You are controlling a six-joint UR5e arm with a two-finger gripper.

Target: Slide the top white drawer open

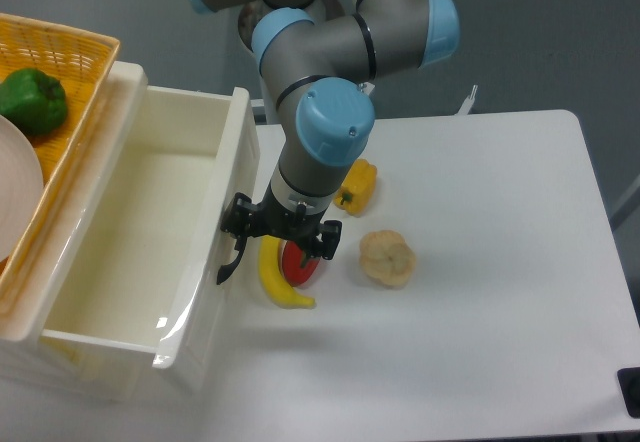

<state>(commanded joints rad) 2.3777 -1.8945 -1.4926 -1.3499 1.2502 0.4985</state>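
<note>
The top white drawer [130,232] stands pulled far out of the cream-white cabinet [128,74]; its deep glossy inside is empty. Its panelled front [232,177] faces right, with the curved black handle [229,265] low on it. My gripper [283,234] hangs just to the right of the drawer front, pointing down at the table. Its black fingers are spread apart, and the left one [238,218] is close to the handle's upper end. Nothing is held between the fingers. The lower drawer is hidden under the open one.
A banana [283,282] and a red object [303,265] lie right under the gripper. A yellow pepper [358,186] and a beige cauliflower-like item [387,257] lie further right. The yellow wicker basket [70,57] on the cabinet holds a green pepper [32,100] and a white plate [15,187].
</note>
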